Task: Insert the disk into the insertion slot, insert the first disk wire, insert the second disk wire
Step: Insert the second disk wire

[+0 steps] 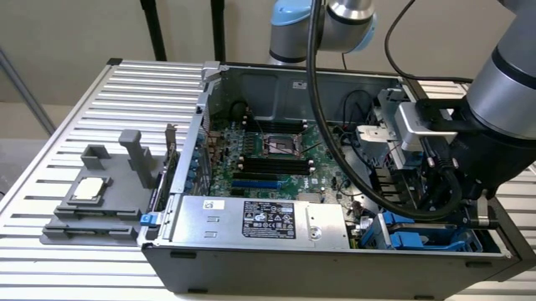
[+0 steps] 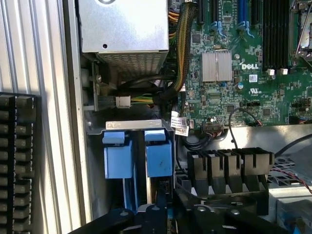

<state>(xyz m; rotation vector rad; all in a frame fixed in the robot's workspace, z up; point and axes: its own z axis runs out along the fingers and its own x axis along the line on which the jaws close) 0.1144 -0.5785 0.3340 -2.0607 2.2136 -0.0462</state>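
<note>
Slot (image 2: 138, 146): grey metal bay with blue rails and tabs, in the case corner next to the power supply (image 2: 124, 27); seen from above in the wrist view, two blue tabs side by side under a grey bracket. In the exterior view, blue parts of the same bay (image 1: 415, 238) at the case's near corner on the exterior view's right, just below the arm.

Disk: blue carrier pieces standing in the bay; whether the drive body sits fully home, not discernible.

Gripper (image 2: 156, 214): dark fingers directly over the bay's near end, drawn together to a narrow gap; a blue carrier piece held between them. In the exterior view, hidden behind the wrist and its cable loop.

Arm (image 1: 511, 94): grey, reaching down into the open case from the exterior view's right.

Motherboard (image 1: 268, 157): green, flat on the case floor, with memory slots and empty processor socket.

Wires (image 2: 180, 53): sleeved yellow-black bundle running from the power supply toward the board, beside the bay.

Case (image 1: 335, 263): dark grey tower lying on its side, open on top, on a slatted metal table (image 1: 109, 100).

Fixture (image 1: 100, 200): grey holder on the table, exterior view's left of the case, carrying a small pale square part.
</note>
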